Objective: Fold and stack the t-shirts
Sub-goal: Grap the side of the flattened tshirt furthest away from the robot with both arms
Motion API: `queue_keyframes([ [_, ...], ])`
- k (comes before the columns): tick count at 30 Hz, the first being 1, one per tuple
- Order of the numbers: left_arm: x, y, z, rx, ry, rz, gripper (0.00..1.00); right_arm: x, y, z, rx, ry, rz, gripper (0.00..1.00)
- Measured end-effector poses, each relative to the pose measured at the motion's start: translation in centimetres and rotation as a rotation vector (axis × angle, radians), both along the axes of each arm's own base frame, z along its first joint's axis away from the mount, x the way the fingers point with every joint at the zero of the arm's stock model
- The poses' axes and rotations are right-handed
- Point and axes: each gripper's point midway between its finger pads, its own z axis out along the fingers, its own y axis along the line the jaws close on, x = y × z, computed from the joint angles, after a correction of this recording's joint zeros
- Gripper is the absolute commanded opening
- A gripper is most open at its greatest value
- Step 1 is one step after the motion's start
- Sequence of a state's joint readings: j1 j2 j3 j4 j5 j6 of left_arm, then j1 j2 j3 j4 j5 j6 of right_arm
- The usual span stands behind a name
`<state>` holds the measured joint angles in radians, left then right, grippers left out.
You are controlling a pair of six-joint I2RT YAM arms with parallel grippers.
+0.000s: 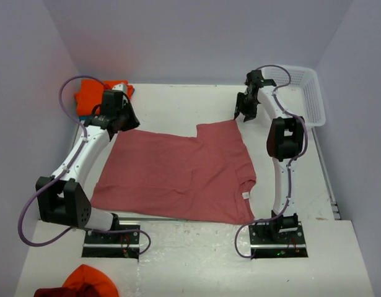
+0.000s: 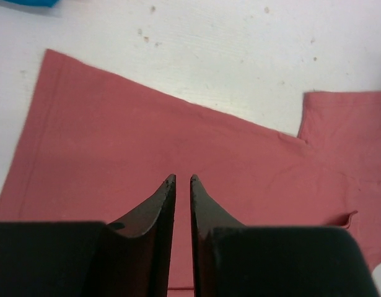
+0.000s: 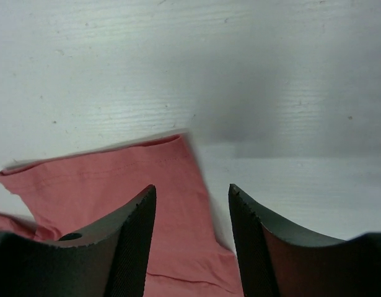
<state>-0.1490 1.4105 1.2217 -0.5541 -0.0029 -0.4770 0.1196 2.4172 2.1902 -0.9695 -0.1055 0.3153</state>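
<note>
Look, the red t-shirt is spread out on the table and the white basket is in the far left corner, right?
No. The white basket stands in the far right corner, not the left; the top view shows it. The red t-shirt is indeed spread out on the table.

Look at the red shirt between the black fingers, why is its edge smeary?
Right wrist view: the salmon-red t-shirt has a smeared sleeve edge, likely motion blur, and a soft grey shadow lies on the white table beyond it. Left wrist view: the shirt looks sharp; the left gripper has dark, glossy fingers. Top external view: even light, faint shadows.
</note>
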Motion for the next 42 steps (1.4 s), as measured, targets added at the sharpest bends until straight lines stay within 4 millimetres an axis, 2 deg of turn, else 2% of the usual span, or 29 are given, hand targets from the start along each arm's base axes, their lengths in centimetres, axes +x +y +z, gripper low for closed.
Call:
queue_keyframes([
  [6,0.9,-4.0,-2.8,-0.054,0.069,-0.132,0.2,-1.3,1.5,0.7,0.068,0.05,0.046,0.58],
  [9,1.5,-5.6,-3.3,-0.073,0.088,-0.175,0.22,-2.1,2.3,0.6,0.101,0.08,0.061,0.59],
  [11,1.9,-6.5,-2.9,-0.087,0.08,-0.2,0.29,-2.4,2.6,0.5,0.114,0.094,0.067,0.58],
  [14,2.5,-7.6,-1.4,-0.101,0.048,-0.231,0.32,-2.8,2.9,0.2,0.127,0.114,0.067,0.52],
  [16,3.5,-9.0,0.3,-0.104,0.004,-0.274,0.33,-2.8,2.8,-0.2,0.123,0.112,0.06,0.54],
  [18,4.8,-10.8,1.5,-0.11,-0.034,-0.324,0.33,-3.4,2.7,-0.7,0.11,0.108,0.052,0.57],
  [21,7.6,-14.5,1.6,-0.117,-0.064,-0.422,0.36,-5.6,2.4,-0.7,0.101,0.105,0.041,0.6],
  [23,9.4,-17.1,0.5,-0.115,-0.069,-0.485,0.38,-6.7,2.4,0.9,0.101,0.067,0.038,0.6],
  [25,10.5,-19.7,-1.4,-0.115,-0.052,-0.54,0.38,-7.1,2.4,4.3,0.104,-0.022,0.031,0.6],
  [27,11.5,-22.0,-3.2,-0.124,-0.035,-0.587,0.38,-7.4,2.5,8.9,0.116,-0.149,0.032,0.61],
  [29,12.4,-23.8,-5.1,-0.139,-0.019,-0.625,0.38,-7.9,2.3,14.3,0.128,-0.308,0.024,0.66],
  [31,13.2,-25.2,-6.8,-0.152,-0.005,-0.651,0.38,-9.5,2.1,19.3,0.148,-0.449,0.02,0.66],
  [33,13.5,-26.5,-8.3,-0.162,0.006,-0.674,0.38,-11.2,1.8,23.4,0.165,-0.554,0.023,0.67],
  [35,13.6,-27.4,-9.7,-0.16,0.017,-0.691,0.39,-12.3,1.6,26.2,0.176,-0.625,0.029,0.67],
  [37,13.2,-28.5,-10.9,-0.16,0.026,-0.715,0.39,-12.6,1.7,26.8,0.185,-0.641,0.037,0.67],
  [38,12.9,-29.1,-11.3,-0.163,0.029,-0.729,0.4,-12.8,1.8,26.5,0.189,-0.634,0.041,0.67],
  [42,11.6,-31.3,-13.1,-0.174,0.042,-0.787,0.41,-14.0,2.2,22.3,0.199,-0.524,0.056,0.67],
])
